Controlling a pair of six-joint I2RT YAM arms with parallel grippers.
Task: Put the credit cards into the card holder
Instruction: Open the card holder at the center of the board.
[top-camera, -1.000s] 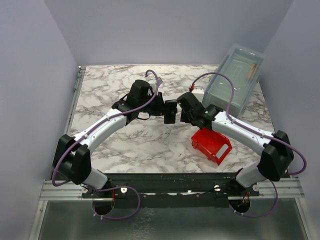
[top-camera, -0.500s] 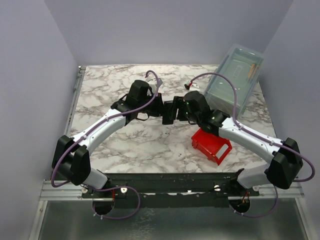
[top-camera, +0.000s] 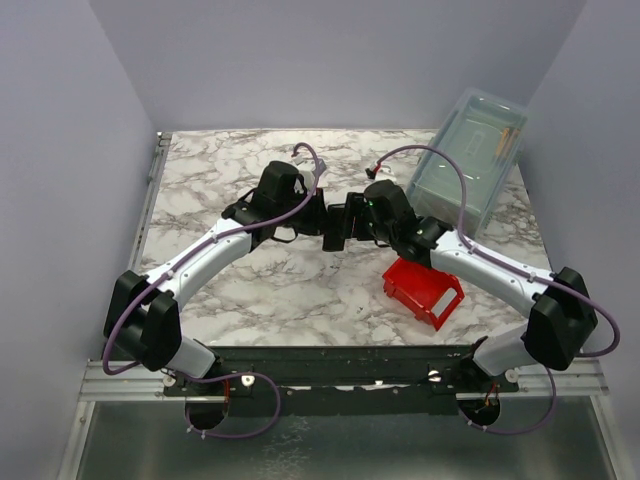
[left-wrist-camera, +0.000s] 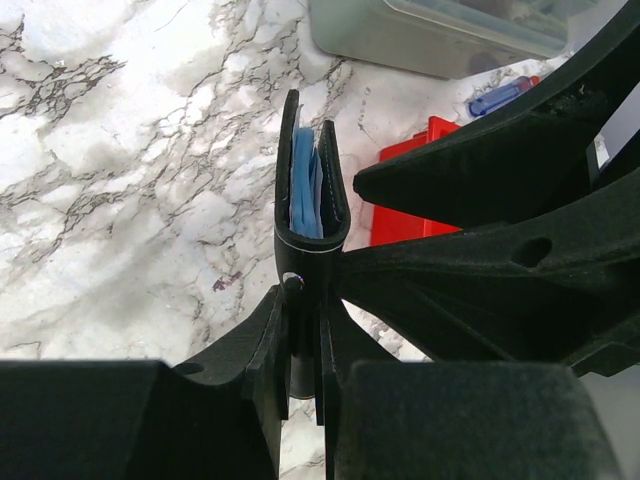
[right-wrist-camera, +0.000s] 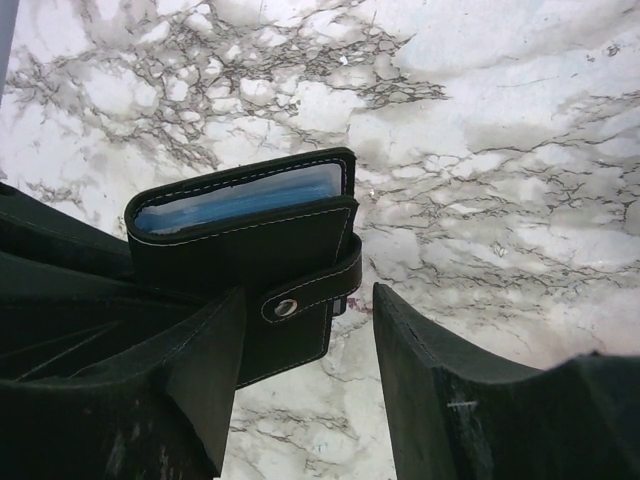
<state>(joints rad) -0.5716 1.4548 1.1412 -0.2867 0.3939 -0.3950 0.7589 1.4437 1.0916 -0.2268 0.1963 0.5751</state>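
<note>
Walls (top-camera: 350, 60): enclosing the bench in pale lilac on three sides.
Table (top-camera: 220, 160): lying under everything, white marble with grey veins.
Left arm (top-camera: 210, 250): reaching from the near left corner toward the middle of the table.
Right arm (top-camera: 490, 270): reaching from the near right corner, meeting the left one at the middle.
Box (top-camera: 470, 160): sitting at the far right of the table, clear and lidded, showing an orange sliver (top-camera: 506, 140) inside, too small to identify.
Bin (top-camera: 425, 288): lying red and tilted on the marble, just under the right forearm, well apart from the box.
Holder (top-camera: 338, 225): hanging above the table between the two grippers, black, folded almost shut, standing edge-up in the left wrist view (left-wrist-camera: 305, 190) and showing its blue panel (right-wrist-camera: 240, 198) along the top edge in the right wrist view.
Left gripper (top-camera: 322, 222): pinching the holder narrowly at its lower end, fingers (left-wrist-camera: 275, 340) pressing on both covers.
Right gripper (right-wrist-camera: 310, 300): standing with jaws apart, gripping nothing; one finger overlapping the holder's lower corner, the other (right-wrist-camera: 420, 360) staying clear beside it.
Strap (right-wrist-camera: 300, 300): wrapping round the holder's edge, snap fastened, sitting in the gap between the right fingers.
</note>
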